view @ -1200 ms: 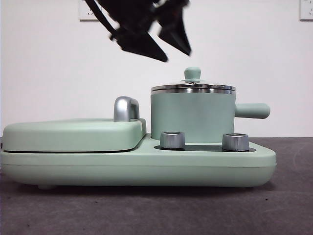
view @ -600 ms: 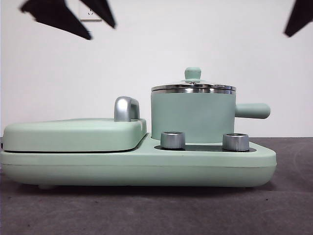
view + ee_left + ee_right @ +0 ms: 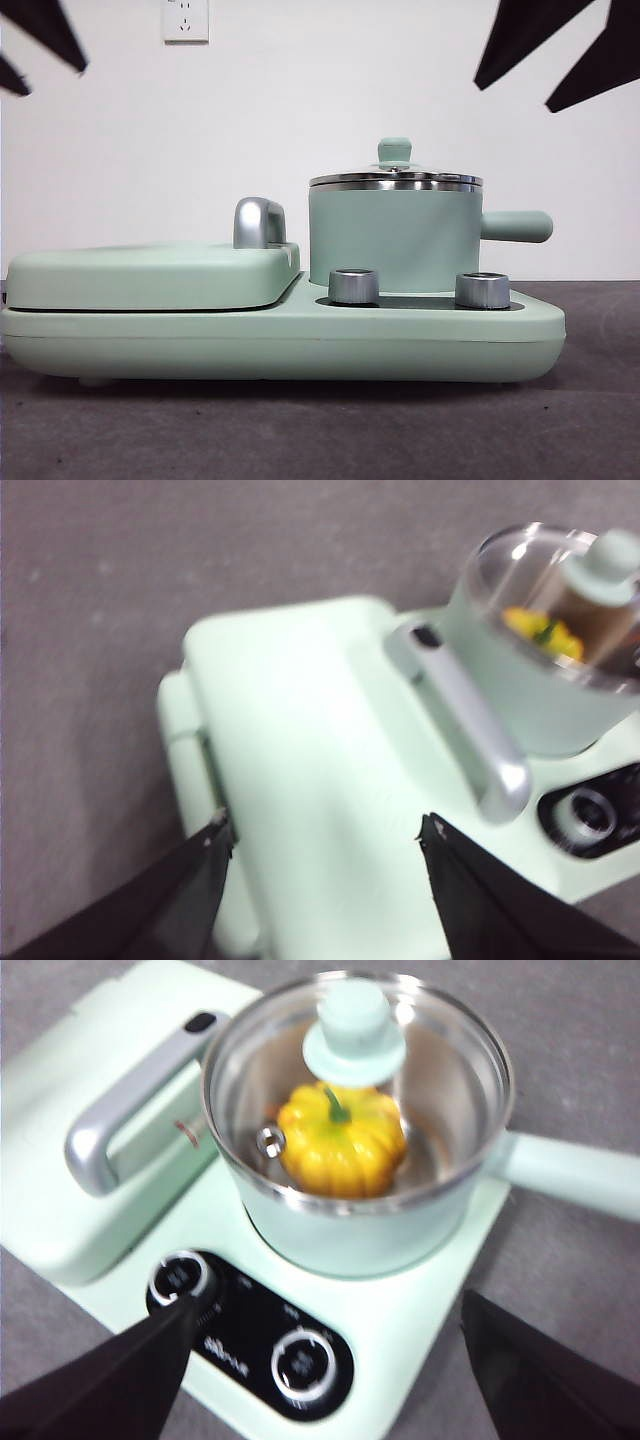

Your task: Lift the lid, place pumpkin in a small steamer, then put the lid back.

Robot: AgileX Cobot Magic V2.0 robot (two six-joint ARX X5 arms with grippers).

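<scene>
The small steamer [image 3: 394, 240] stands on the right half of the mint-green cooker, its side handle [image 3: 515, 226] pointing right. The lid [image 3: 395, 180] sits shut on it, and the right wrist view shows its knob [image 3: 353, 1030]. Through the glass the yellow-orange pumpkin [image 3: 345, 1145] rests inside the pot [image 3: 360, 1230], and it also shows faintly in the left wrist view [image 3: 540, 630]. My left gripper [image 3: 50, 75] hangs open high at the top left, above the flat cover [image 3: 320, 740]. My right gripper [image 3: 513, 98] is open high at the top right, holding nothing.
The wide flat cover [image 3: 150, 275] with its chrome handle [image 3: 258, 222] fills the cooker's left half. Two steel knobs [image 3: 352, 286] [image 3: 481, 290] stand on the black panel in front of the pot. A dark grey mat [image 3: 320, 430] lies under the cooker base [image 3: 300, 345].
The left gripper has drawn back from above the pot to the top left corner. The right gripper has come further into view at the top right. Lid and pot have not moved.
</scene>
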